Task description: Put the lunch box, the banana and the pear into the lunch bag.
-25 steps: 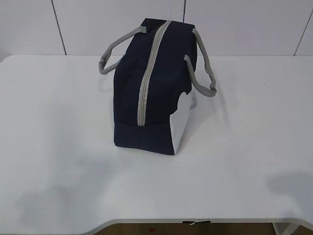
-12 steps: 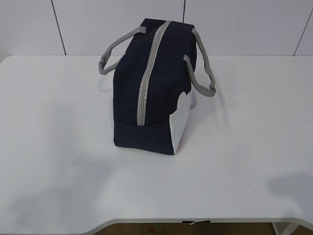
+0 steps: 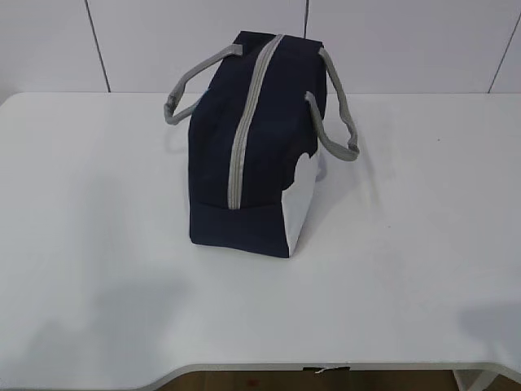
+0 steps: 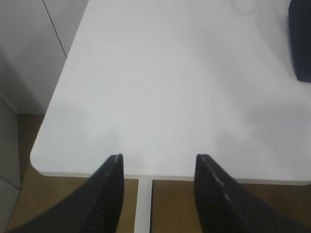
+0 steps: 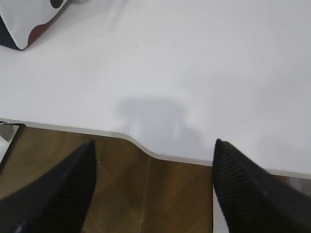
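Observation:
The navy lunch bag [image 3: 256, 155] stands on the white table [image 3: 407, 269], its grey zipper band shut along the top and its grey handles hanging at both sides. A navy corner of it shows in the left wrist view [image 4: 301, 39] and a white corner in the right wrist view [image 5: 22, 24]. My left gripper [image 4: 158, 160] is open and empty over the table's near edge. My right gripper [image 5: 153, 145] is open and empty, also over the near edge. Neither gripper shows in the exterior view. The lunch box, the banana and the pear are out of view.
White wall panels [image 3: 391, 41] stand behind the table. The table's front edge has a curved cut-out [image 5: 141, 145], with brown floor [image 5: 146, 194] below. A white table leg [image 4: 143, 204] runs under the edge.
The arm shadows on the table's front have slid down and outward toward the near edge. The lunch bag has not moved.

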`<state>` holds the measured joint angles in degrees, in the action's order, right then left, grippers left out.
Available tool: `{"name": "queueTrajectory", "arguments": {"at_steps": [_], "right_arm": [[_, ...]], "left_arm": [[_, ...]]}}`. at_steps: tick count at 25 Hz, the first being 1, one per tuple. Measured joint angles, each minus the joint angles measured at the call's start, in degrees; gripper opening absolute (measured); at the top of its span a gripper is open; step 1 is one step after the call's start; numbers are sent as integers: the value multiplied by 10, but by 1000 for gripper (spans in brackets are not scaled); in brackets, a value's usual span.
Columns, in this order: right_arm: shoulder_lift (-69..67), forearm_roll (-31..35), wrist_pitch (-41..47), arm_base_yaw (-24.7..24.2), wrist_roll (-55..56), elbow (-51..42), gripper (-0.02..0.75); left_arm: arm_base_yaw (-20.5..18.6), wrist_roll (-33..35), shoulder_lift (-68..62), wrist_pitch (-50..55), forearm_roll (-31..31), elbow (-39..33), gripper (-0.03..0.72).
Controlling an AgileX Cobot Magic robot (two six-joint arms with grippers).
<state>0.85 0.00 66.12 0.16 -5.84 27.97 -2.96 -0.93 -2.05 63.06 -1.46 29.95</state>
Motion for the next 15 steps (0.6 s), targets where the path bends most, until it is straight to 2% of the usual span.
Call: {"name": "queueTrajectory", "arguments": {"at_steps": [15], "right_arm": [[1,0,0,0,0,0,588]], "left_arm": [[-1,0,15,6,0,0,360]]}}
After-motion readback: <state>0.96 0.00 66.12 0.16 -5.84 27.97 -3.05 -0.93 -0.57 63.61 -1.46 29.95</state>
